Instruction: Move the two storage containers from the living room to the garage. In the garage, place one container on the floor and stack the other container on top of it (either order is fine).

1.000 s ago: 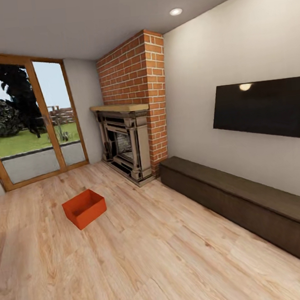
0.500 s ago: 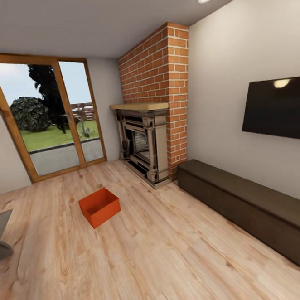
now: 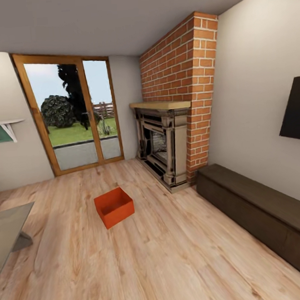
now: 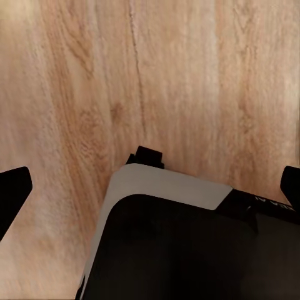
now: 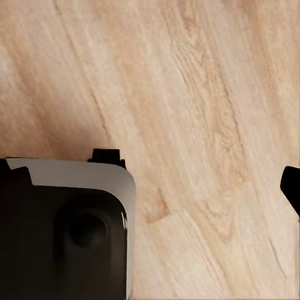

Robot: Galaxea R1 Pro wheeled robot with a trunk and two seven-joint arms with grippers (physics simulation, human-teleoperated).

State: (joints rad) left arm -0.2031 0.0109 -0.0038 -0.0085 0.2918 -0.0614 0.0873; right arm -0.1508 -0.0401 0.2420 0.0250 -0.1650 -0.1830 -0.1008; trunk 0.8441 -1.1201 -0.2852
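On the light wood plank floor (image 3: 168, 257) of the living room, head view: one orange-red storage container (image 3: 114, 207) sits alone, open top up, empty inside. It lies skewed to the planks. Its long axis runs from the near left toward the far right, roughly toward the fireplace (image 3: 164, 148); one corner points at the camera. It stands well apart from every piece of furniture.

Behind it, the wood-framed glass doors (image 3: 76, 115) show grass and a dark tree outside. A brick chimney (image 3: 181, 70) rises over the fireplace. A long dark low cabinet (image 3: 265, 217) runs along the wall at the right of the view, with the edge of a black wall screen (image 3: 296, 110) above it. At the left of the view: the corner of a grey table (image 3: 9, 228), a white wall shelf (image 3: 2, 126), and a sliver of something blue at the frame edge.

Left wrist view: the left gripper (image 4: 150, 187) looks down on bare plank floor (image 4: 156, 81). Two dark fingertips (image 4: 12, 190) sit at opposite edges of the frame, spread wide, nothing between them. A grey-and-black robot body part (image 4: 181, 244) lies below.

Right wrist view: planks (image 5: 187, 81) run diagonally. Both dark fingertips (image 5: 292, 187) of the right gripper show at opposite frame edges, spread wide. A black and grey robot part (image 5: 62, 225) lies beneath.
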